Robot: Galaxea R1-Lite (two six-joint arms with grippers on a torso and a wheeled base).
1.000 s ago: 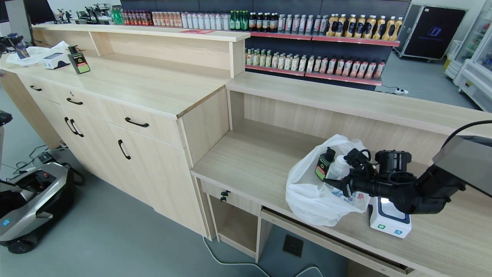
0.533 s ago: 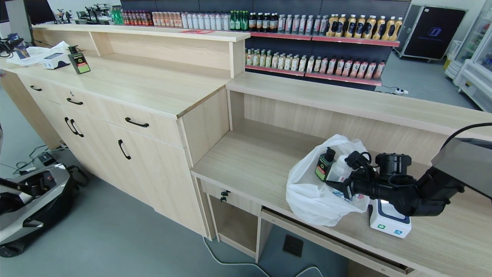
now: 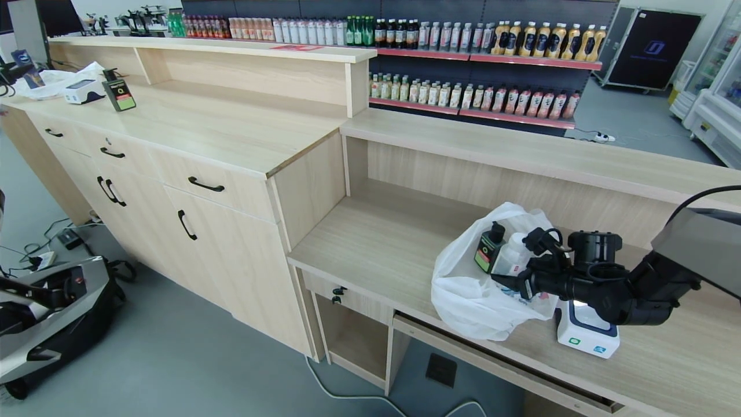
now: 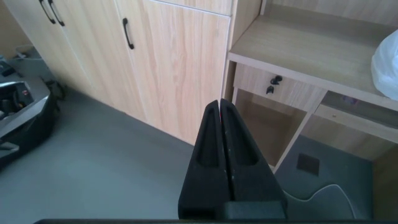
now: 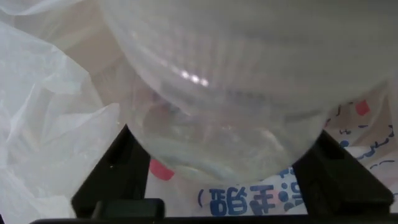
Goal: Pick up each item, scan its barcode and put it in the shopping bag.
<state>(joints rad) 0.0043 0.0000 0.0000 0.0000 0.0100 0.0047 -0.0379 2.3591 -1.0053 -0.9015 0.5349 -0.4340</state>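
Right hand [image 3: 505,280]: opening around a clear plastic bottle with a white cap [image 3: 512,255], which is in the mouth of the bag.
Left hand [image 4: 220,106]: shut on nothing, held over the grey floor [image 4: 93,155].
Bag: a thin white plastic shopping bag [image 3: 469,295] is set on the pale wooden tabletop [image 3: 376,243]; a dark bottle with a green label [image 3: 489,248] is stood upright inside.
Scanner: a white and blue box [image 3: 586,337] is placed just beside the bag.
Room: long shelves of drink bottles [image 3: 474,58] are seen behind.
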